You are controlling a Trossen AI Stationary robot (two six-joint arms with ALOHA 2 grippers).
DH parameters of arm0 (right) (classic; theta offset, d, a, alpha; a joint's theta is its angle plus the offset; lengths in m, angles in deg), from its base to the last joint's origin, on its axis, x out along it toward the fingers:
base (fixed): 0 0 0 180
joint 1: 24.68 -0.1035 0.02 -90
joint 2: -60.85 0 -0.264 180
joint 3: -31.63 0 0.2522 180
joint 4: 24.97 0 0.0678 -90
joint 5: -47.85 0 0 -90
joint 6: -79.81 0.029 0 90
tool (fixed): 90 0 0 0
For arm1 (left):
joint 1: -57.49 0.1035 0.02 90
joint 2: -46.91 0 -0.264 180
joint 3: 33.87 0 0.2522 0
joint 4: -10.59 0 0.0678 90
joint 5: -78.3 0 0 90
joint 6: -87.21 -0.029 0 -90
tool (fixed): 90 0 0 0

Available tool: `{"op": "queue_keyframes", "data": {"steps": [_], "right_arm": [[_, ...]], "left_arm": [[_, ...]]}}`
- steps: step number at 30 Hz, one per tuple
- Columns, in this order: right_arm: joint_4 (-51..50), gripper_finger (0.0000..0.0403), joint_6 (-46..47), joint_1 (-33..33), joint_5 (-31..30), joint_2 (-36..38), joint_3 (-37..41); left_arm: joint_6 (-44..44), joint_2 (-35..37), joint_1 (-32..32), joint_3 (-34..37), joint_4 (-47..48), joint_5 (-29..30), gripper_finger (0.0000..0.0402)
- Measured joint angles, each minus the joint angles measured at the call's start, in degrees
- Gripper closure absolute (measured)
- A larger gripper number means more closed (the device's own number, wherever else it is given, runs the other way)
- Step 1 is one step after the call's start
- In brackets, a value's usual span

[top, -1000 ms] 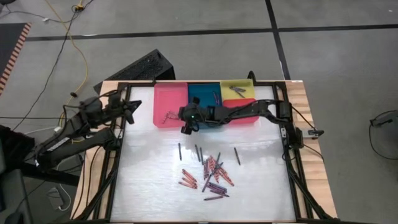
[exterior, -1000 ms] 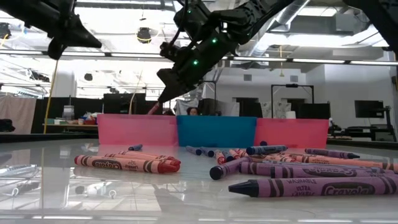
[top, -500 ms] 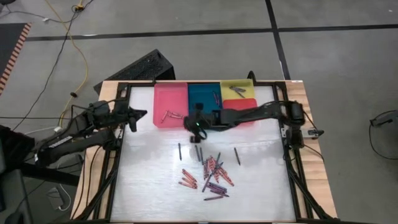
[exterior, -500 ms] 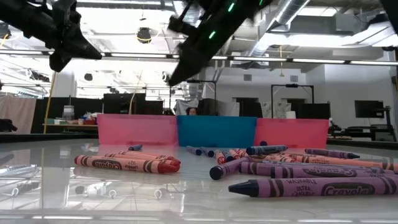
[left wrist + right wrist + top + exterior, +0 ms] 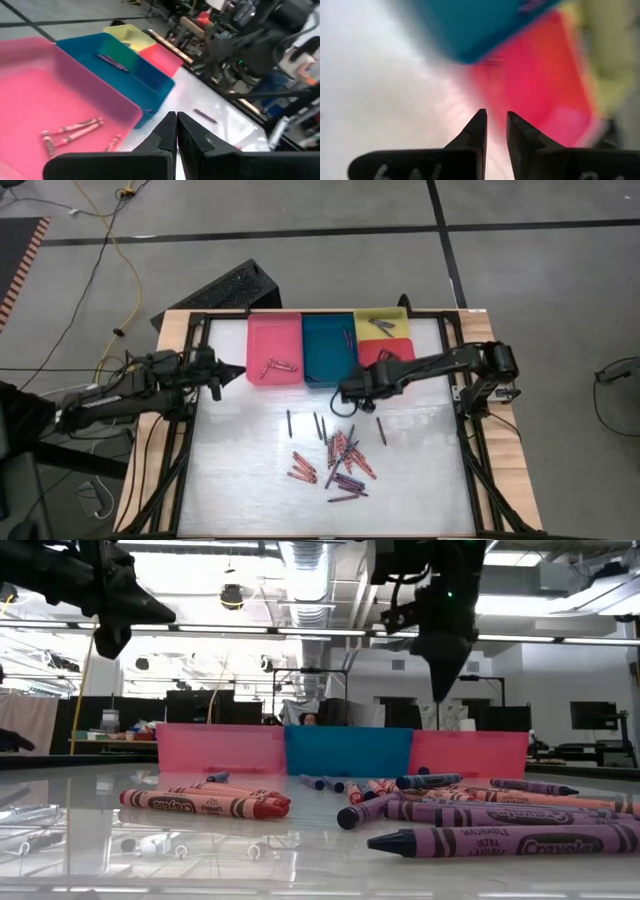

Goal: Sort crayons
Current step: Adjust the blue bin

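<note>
Several crayons (image 5: 335,455) in red, purple and dark blue lie loose on the white table, seen close in the low view (image 5: 205,803). A few more crayons (image 5: 277,365) lie in the pink tray (image 5: 262,340). My right gripper (image 5: 345,392) hangs above the table just in front of the teal tray (image 5: 328,348) and red tray (image 5: 390,355), pointing steeply down, its fingers (image 5: 476,131) a little apart with nothing between them. My left gripper (image 5: 228,370) is shut and empty, level, left of the pink tray (image 5: 75,100).
A yellow tray (image 5: 382,323) with crayons stands behind the red one; purple crayons lie in the teal tray. Black frame rails (image 5: 190,430) run along the table's sides. Bare white table lies left of and in front of the crayon pile.
My right gripper has swung from over the pink tray's near edge toward the table's right, to in front of the teal and red trays, and has tipped to point steeply down. My left gripper has sunk a little and swung slightly toward the near edge.
</note>
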Motion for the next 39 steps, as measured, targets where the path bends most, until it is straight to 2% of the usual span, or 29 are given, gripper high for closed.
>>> {"op": "queue_keyframes", "data": {"steps": [6,14,23,34,39], "right_arm": [[13.28,0.0337,-5.76,-2.08,3.26,-1.16,5.08],[23.82,0.0337,-9.68,1.14,3.72,-1.70,6.29],[30.57,0.0337,-14.81,4.21,7.50,-3.93,6.29],[35.30,0.0337,-18.96,5.02,7.77,-4.04,6.27],[38.75,0.0337,-20.29,4.47,8.73,-3.69,6.26]], "left_arm": [[0.75,-0.02,-5.00,0.00,-0.04,3.22,0.0401],[0.76,-0.24,-9.80,0.00,0.16,8.80,0.0401],[1.62,-1.31,-12.94,0.03,0.32,9.13,0.0401],[3.98,-4.34,-17.67,0.04,0.17,14.48,0.0401],[5.89,-7.27,-20.34,0.04,-0.36,14.88,0.0401]]}}
